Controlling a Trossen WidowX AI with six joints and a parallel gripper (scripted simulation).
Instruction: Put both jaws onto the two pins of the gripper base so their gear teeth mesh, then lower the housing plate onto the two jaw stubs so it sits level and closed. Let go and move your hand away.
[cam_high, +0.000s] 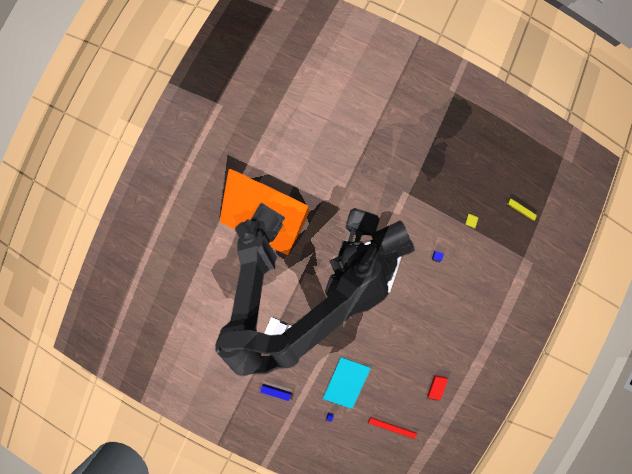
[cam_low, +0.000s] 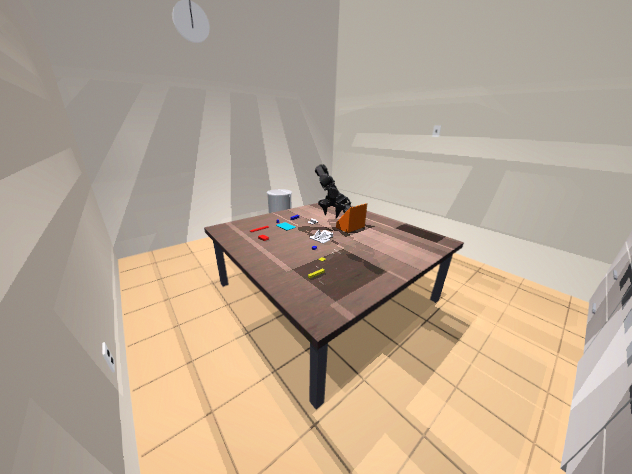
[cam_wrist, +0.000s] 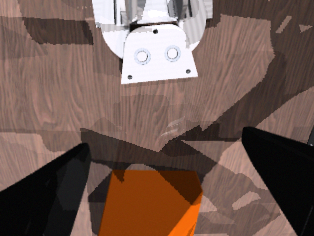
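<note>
The white housing plate (cam_wrist: 158, 69) lies on the white gripper assembly (cam_low: 321, 236), which shows partly beside the arm in the top view (cam_high: 394, 275). Two round ringed openings with light centres show in the plate. Rounded white jaw parts (cam_wrist: 112, 42) (cam_wrist: 199, 41) show on either side of it. The pins and gear teeth are hidden, and whether the plate is fully level cannot be told. My gripper (cam_low: 331, 215) (cam_wrist: 166, 142) is open and empty, raised above the table and off to one side of the plate, touching nothing.
An orange wedge-shaped block (cam_high: 255, 191) (cam_low: 354, 219) (cam_wrist: 145, 202) stands near the arm. Another white piece (cam_high: 275, 326) (cam_low: 312, 221) lies near the arm's elbow. A cyan plate (cam_high: 347, 382) (cam_low: 285, 226) and small red, blue and yellow blocks lie around the table.
</note>
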